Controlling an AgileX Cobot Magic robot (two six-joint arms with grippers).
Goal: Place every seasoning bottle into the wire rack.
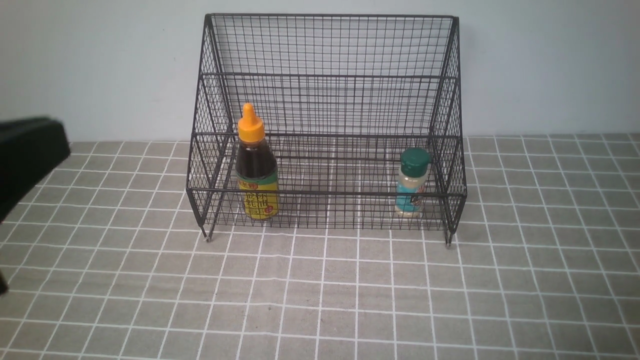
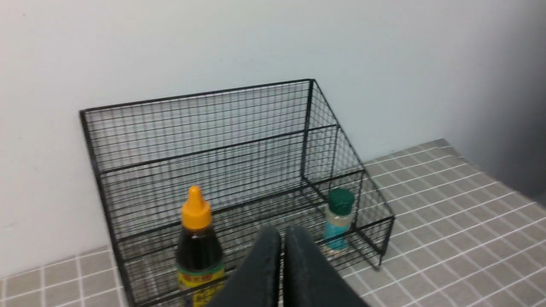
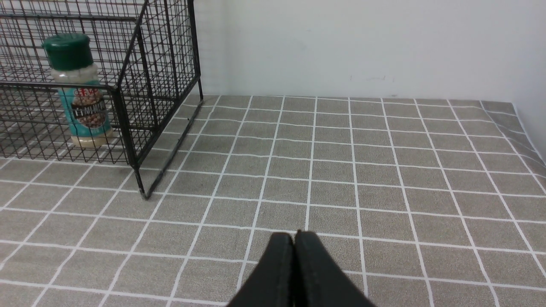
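sauce bottle (image 1: pixel 257 165), shaker (image 1: pixel 412 182) upright in rack (image 1: pixel 327 75)

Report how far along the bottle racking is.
Done: the dark-sauce bottle with orange cap and the small green-capped shaker both stand upright in the black wire rack, on its lowest tier. In hand: nothing; left gripper and right gripper are shut, empty. Left: nothing visible.

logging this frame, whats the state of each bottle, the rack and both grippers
dark-sauce bottle: upright, capped, inside the rack's lowest tier, left end
small shaker: upright, capped, inside the lowest tier, right end
wire rack: standing on its feet, upper tiers bare
left gripper: shut, holding nothing
right gripper: shut, holding nothing
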